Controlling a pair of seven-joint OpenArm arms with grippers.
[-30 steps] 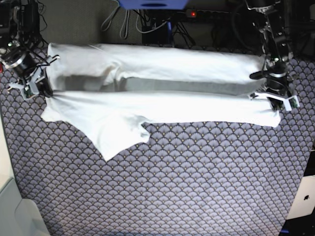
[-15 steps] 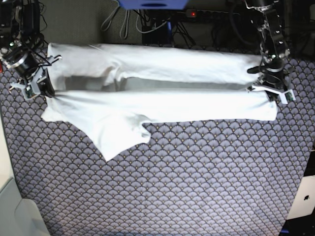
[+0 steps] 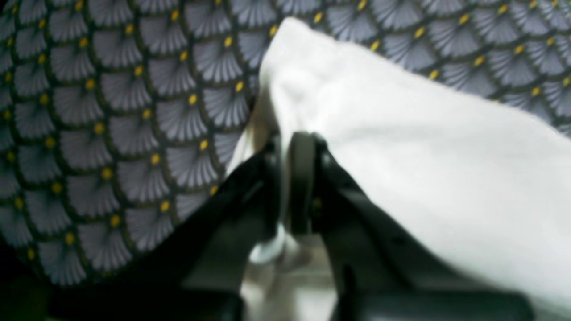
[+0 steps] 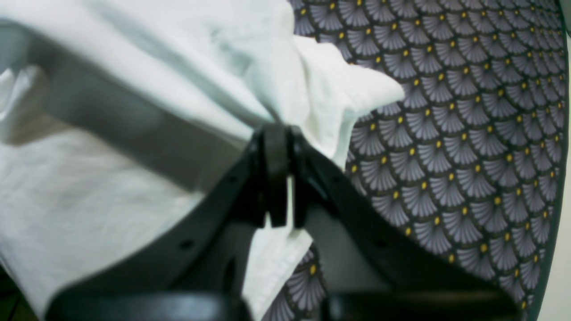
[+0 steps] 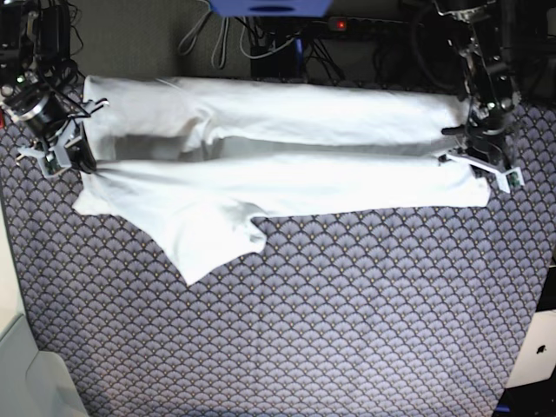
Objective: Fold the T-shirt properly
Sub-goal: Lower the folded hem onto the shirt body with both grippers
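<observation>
T-shirt [image 5: 287, 165] on patterned cloth [image 5: 347, 321] (cables [image 5: 261, 39] behind)

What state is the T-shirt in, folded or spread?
Partly folded: the T-shirt lies as a long doubled band, one sleeve still sticking out.

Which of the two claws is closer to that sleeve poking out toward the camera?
The right gripper. It pinches the T-shirt at the edge just above the sleeve; the left gripper holds the far opposite end.

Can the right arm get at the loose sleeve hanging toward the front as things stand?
Probably not: the right gripper is shut on the T-shirt edge, so it must let go first. Otherwise the sleeve lies uncovered nearby.
</observation>
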